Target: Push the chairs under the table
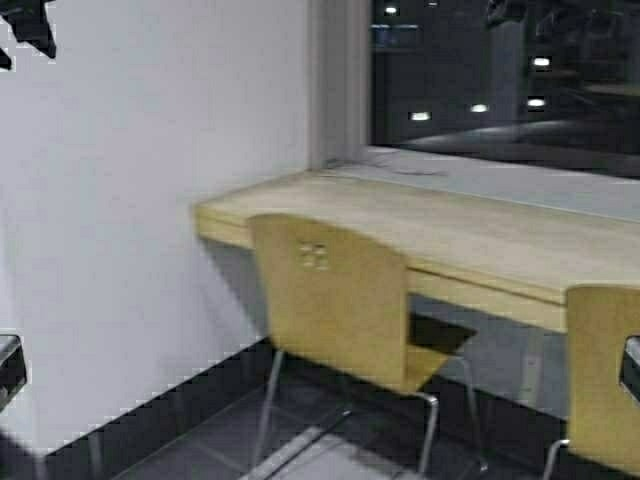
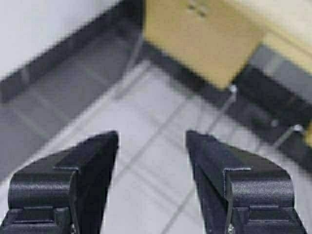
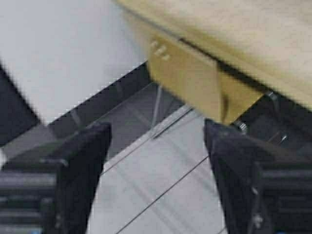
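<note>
We judge this a café or canteen seating area: a long wall-mounted counter table (image 1: pixel 430 235) under a dark window (image 1: pixel 505 70), matching plywood chairs (image 1: pixel 335 300), grey tiled floor (image 2: pixel 146 146).

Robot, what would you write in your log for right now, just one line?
chairs: near chair and second both pushed in | table: ahead | left gripper: open, empty | right gripper: open, empty
</note>
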Controlling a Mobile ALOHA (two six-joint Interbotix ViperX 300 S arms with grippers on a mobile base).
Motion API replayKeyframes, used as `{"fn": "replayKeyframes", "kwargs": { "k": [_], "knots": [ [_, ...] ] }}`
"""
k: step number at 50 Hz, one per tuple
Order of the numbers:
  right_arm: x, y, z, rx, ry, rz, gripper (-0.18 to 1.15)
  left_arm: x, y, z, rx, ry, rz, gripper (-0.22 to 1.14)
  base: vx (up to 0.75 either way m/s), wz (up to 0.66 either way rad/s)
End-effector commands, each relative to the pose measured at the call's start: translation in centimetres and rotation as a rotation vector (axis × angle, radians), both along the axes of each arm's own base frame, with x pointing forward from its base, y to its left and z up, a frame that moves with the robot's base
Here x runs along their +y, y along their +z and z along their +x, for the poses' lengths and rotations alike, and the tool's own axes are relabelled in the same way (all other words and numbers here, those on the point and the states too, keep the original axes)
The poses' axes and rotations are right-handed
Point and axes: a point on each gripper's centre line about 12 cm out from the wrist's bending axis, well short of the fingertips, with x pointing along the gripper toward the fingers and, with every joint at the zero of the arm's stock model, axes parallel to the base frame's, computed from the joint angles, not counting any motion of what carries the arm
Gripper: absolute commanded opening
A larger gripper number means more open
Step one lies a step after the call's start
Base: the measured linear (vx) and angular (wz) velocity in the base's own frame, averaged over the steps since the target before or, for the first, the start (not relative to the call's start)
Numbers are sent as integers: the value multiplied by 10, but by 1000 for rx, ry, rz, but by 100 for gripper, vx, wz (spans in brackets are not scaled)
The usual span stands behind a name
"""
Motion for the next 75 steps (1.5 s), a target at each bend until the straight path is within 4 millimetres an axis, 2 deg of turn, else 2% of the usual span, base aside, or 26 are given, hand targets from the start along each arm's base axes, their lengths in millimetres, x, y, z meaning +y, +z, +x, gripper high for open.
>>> {"fn": "replayKeyframes", "kwargs": {
  "k": [1, 26, 34, 41, 52, 66, 75],
  "knots": [
    [3, 10, 3, -6, -1, 29, 92, 2, 2, 3, -14, 10, 7, 82, -36, 32],
    [4, 20, 3, -27, 2, 39, 92, 5, 4, 6, -57, 51, -22, 82, -40, 17],
    [4, 17, 3, -22, 5, 29, 92, 4, 3, 6, -38, 56, -51, 82, -39, -10],
    [7, 12, 11, -1, 7, 17, 92, 3, 0, 3, -24, 51, -53, 82, -40, -25],
    [8, 10, 14, 26, 4, 18, 92, 3, 5, -1, -47, 46, -53, 82, -42, -19],
    [7, 3, 12, 93, 3, 0, 92, 3, 15, 4, -70, 51, -59, 82, -39, -7],
    [9, 4, 16, 95, 2, 1, 92, 4, 12, 9, -64, 60, -57, 82, -36, -8]
  ]
}}
